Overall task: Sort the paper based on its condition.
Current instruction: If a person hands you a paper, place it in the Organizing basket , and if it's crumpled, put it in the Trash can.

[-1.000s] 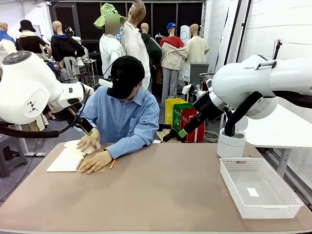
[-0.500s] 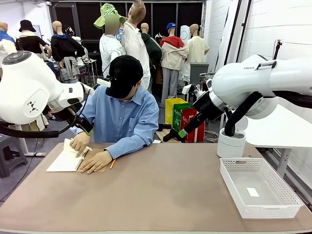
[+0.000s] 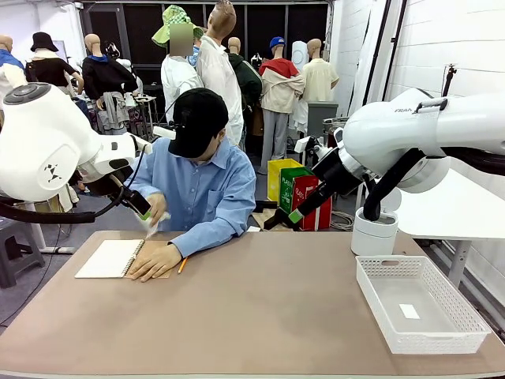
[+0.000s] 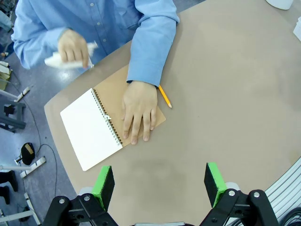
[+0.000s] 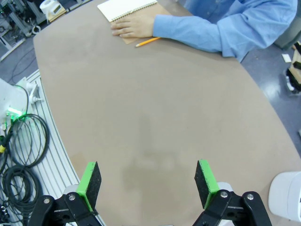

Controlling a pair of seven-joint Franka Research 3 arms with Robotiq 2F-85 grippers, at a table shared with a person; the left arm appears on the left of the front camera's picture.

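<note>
Waiting with both green-padded grippers, left gripper (image 4: pixel 160 183) and right gripper (image 5: pixel 147 181), spread empty; thin white paper sheet (image 4: pixel 70 59) crumpling in person's hand (image 4: pixel 73 45), risking misjudged condition.

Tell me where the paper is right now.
The paper is crumpled in the person's raised hand, off the table's far edge, above the open notebook in the left wrist view.
</note>
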